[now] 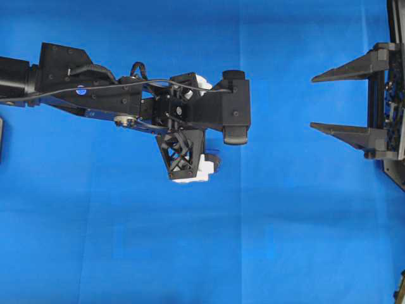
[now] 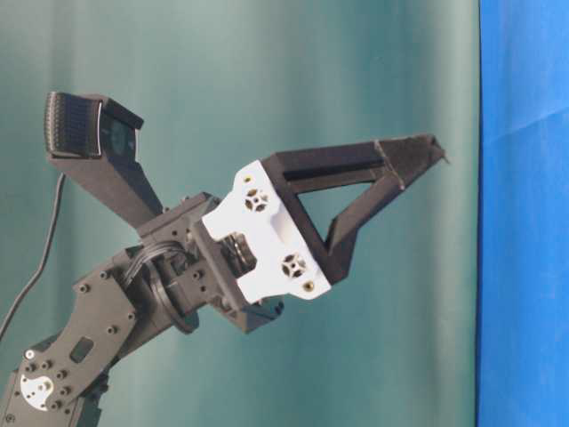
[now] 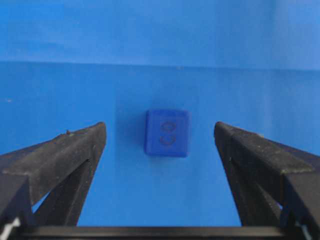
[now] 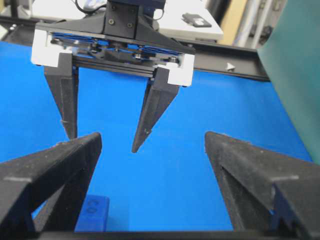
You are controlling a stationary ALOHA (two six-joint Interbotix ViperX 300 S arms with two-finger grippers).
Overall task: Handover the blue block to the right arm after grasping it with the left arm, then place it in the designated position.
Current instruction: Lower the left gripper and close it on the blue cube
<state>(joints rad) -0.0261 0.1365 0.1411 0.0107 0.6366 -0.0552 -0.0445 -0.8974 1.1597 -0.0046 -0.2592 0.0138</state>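
Left gripper (image 4: 105,144) pointing down over the blue cloth (image 1: 285,240) on the counter, jaws spread wide, nothing between them. Its white rail pieces show in the right wrist view and the table-level view. In the left wrist view the blue block (image 3: 167,133) lies on the cloth straight below, centred in the gap between the two black fingers (image 3: 60,160), touching neither. Top face of the block has a faint embossed mark (looks like two curved characters, can't read them). Block sits flat, a soft shadow to its left.

Overhead: left arm (image 1: 95,95) reaches in from the left edge to about mid-frame, a bit of the block showing beside its gripper fingers. Right gripper (image 1: 316,102) at the far right edge, level, tips pointing left, jaws apart and holding nothing, well apart from the left gripper.

Right wrist view: the block's corner (image 4: 95,214) peeks out at the bottom beside the near left finger, below the left gripper's tips.
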